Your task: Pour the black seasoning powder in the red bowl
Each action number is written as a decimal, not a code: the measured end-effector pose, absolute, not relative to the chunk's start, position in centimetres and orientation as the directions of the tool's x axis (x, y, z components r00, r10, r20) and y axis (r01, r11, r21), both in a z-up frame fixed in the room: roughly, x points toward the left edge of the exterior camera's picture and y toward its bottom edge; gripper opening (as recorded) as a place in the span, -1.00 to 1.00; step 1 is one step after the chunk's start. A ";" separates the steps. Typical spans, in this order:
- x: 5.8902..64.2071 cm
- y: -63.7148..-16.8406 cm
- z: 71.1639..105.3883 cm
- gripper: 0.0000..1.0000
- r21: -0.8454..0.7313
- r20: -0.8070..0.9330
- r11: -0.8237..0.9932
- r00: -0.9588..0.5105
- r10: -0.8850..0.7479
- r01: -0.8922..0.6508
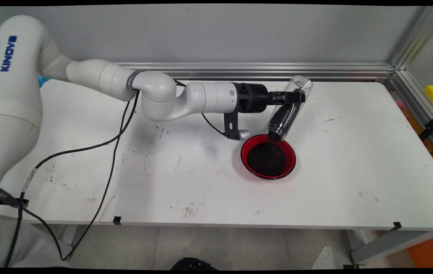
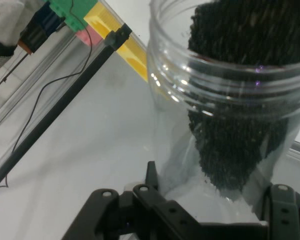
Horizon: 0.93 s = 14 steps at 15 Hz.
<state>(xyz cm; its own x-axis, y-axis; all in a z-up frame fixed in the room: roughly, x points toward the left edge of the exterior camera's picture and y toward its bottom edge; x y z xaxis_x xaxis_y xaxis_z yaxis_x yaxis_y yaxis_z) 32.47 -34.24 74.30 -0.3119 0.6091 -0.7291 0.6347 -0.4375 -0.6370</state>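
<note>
Reaches in horizontally from the left over the white table [image 1: 353, 171], black gripper [image 1: 301, 97] clamped round a clear plastic jar [image 1: 289, 108]. Holds the jar tilted, mouth down and left, directly above the far rim of a red bowl [image 1: 268, 156]. Shows dark granules [image 1: 283, 116] filling the jar's lower part, a matching dark heap [image 1: 266, 159] lying inside the bowl. Trails black cables [image 1: 113, 152] from the arm across the table's left side.
</note>
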 end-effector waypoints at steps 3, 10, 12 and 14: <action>32.4 -34.3 74.2 -1.00 -0.636 -0.732 -0.443 -0.311 0.606 0.632; 32.2 -34.8 74.4 -1.00 -0.629 -0.743 -0.461 -0.307 0.595 0.626; 32.2 -34.9 74.5 -1.00 -0.626 -0.746 -0.466 -0.306 0.592 0.625; 32.2 -34.9 74.6 -1.00 -0.624 -0.748 -0.471 -0.304 0.590 0.623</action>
